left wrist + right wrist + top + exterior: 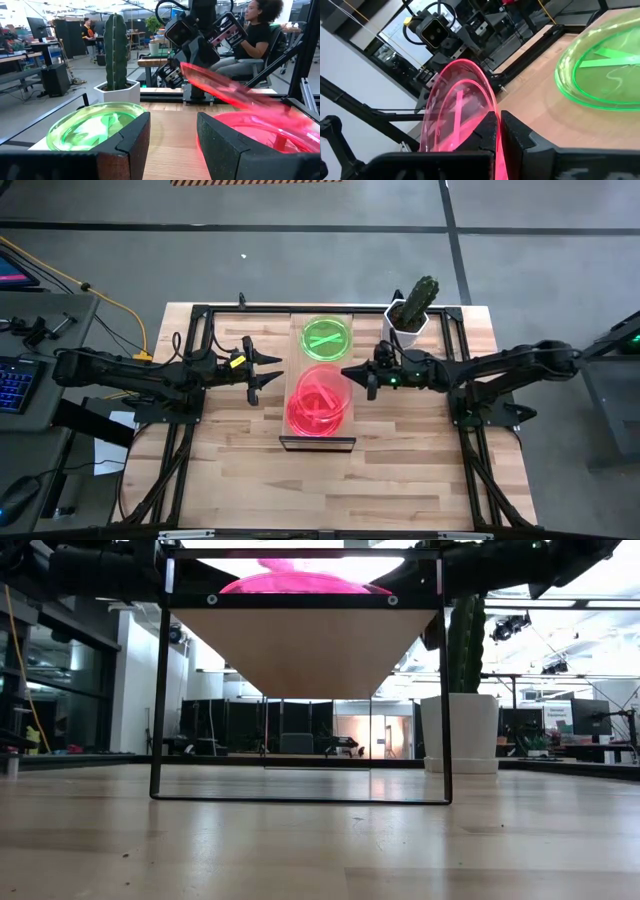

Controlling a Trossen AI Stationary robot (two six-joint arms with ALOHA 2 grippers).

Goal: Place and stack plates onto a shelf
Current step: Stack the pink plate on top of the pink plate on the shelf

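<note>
Nearly done, I judge: green plates (327, 337) sit at the shelf's (318, 443) far end, and a pink stack (318, 408) nearer. The right hand (358, 375) grips one more pink plate (455, 112) tilted over that stack. The left hand (264, 370) waits beside, fingers apart, empty. How many plates are in each stack is hard to tell.

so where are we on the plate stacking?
Nearly done, it seems. The shelf already carries a green plate stack and a pink plate stack. The right gripper is shut on a tilted pink plate over the pink stack; the left gripper waits open beside the shelf. No loose plates show on the table. Left: lower, release.
</note>
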